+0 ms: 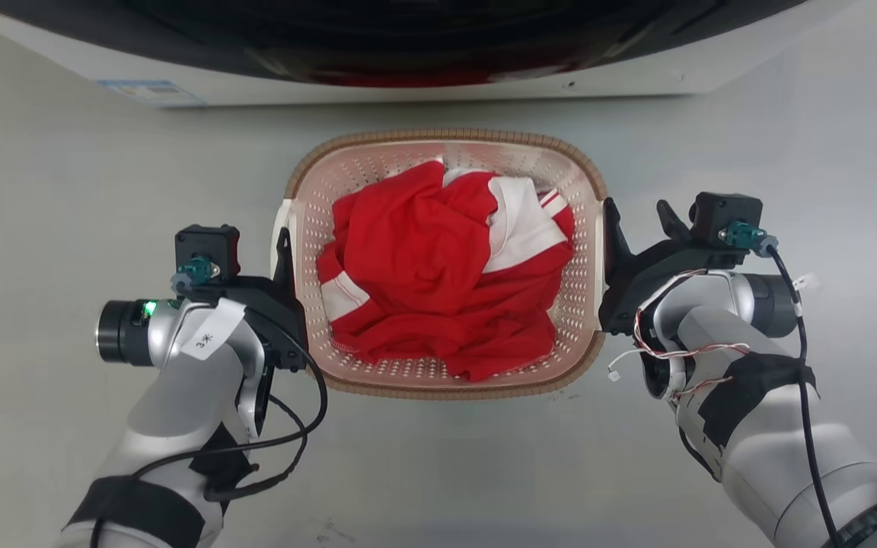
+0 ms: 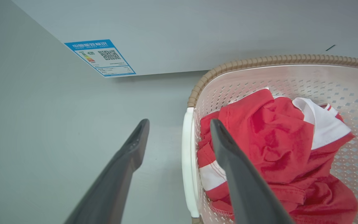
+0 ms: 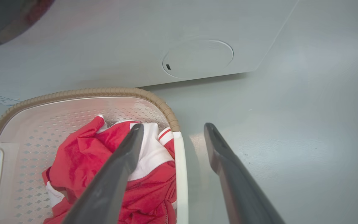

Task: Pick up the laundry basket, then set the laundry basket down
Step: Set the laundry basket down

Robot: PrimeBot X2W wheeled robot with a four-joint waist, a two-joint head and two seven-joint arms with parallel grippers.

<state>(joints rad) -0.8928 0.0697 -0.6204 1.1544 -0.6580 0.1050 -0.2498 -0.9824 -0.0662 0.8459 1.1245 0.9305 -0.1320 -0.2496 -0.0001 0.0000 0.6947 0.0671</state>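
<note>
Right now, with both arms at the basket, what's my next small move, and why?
Probably keep both jaws open and draw the arms up and away from the basket. They stand open, straddling the laundry basket's left handle and right handle, one finger inside, one outside; nothing is gripped.

laundry basket (image 1: 446, 156), cream, brown-rimmed, upright, floor

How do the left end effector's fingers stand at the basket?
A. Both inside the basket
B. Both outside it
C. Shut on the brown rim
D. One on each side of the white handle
D: the left end effector is open. One finger shows against the floor and the other against the red clothes, with the white handle of the basket between them.
</note>
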